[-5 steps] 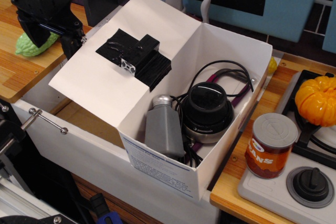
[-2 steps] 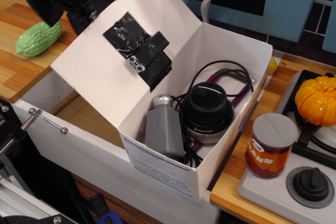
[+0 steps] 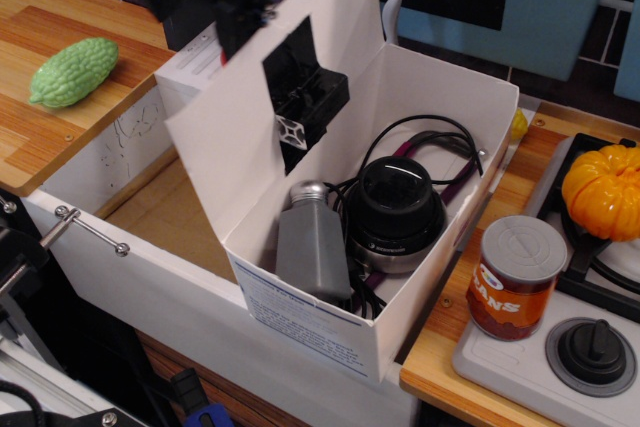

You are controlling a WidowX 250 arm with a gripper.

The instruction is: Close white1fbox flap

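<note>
The white1fbox (image 3: 440, 117) stands open in the middle, its blue-bordered label (image 3: 300, 322) on the near end. It holds a grey bottle (image 3: 310, 247), a black round device (image 3: 398, 209) and cables. The flap (image 3: 235, 162) is hinged on the box's left long edge and stands nearly upright, with the black taped block (image 3: 305, 97) facing the box's inside. My black gripper (image 3: 232, 9) is at the top left, behind the flap's upper edge and against its outer side. Its jaws are dark and partly hidden, but they are open.
A green bumpy gourd (image 3: 72, 70) lies on the wooden counter at left. A long white bin (image 3: 150, 277) with a metal rod handle (image 3: 90, 230) sits beside the box. At right are a can (image 3: 515, 277), an orange pumpkin (image 3: 603, 187) and a stove knob (image 3: 590, 347).
The flap has swung up from lying out to the left to nearly upright. My gripper has moved right and up along with it, from beside the gourd to behind the flap's top.
</note>
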